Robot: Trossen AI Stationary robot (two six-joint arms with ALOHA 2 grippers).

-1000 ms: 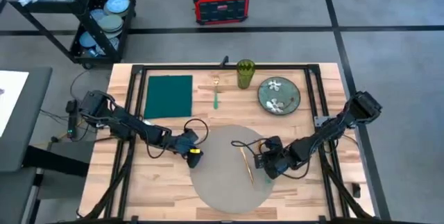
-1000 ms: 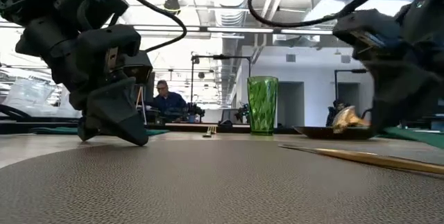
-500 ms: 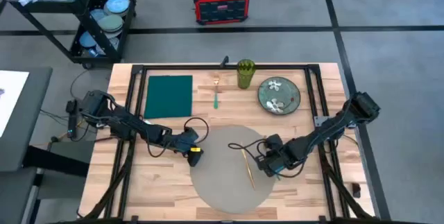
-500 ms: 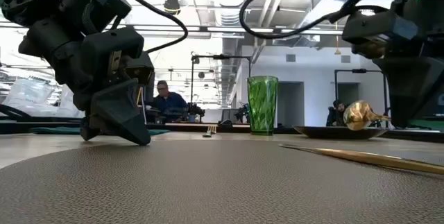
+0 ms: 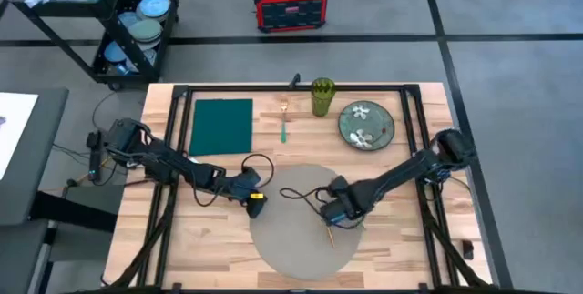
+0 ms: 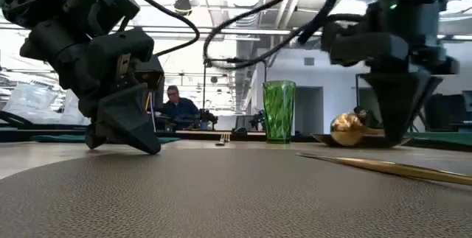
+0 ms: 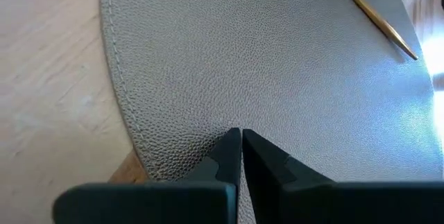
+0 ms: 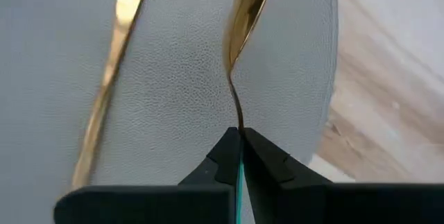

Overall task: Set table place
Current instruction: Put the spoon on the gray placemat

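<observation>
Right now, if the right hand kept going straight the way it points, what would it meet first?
Probably the grey placemat: the right hand, shut on a gold spoon, points down at its surface. A gold knife lies just aside, likely missed.

Right arm shifts inward

The right gripper point(image 5: 333, 214), carrying a gold spoon point(image 8: 244, 17), has moved from the placemat's point(image 5: 291, 239) right edge toward its middle.

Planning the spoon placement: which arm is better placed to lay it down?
Right. Its pincer is already shut on the gold spoon above the placemat, near the gold knife. The left pincer sits shut at the placemat's far edge, holding nothing.
</observation>
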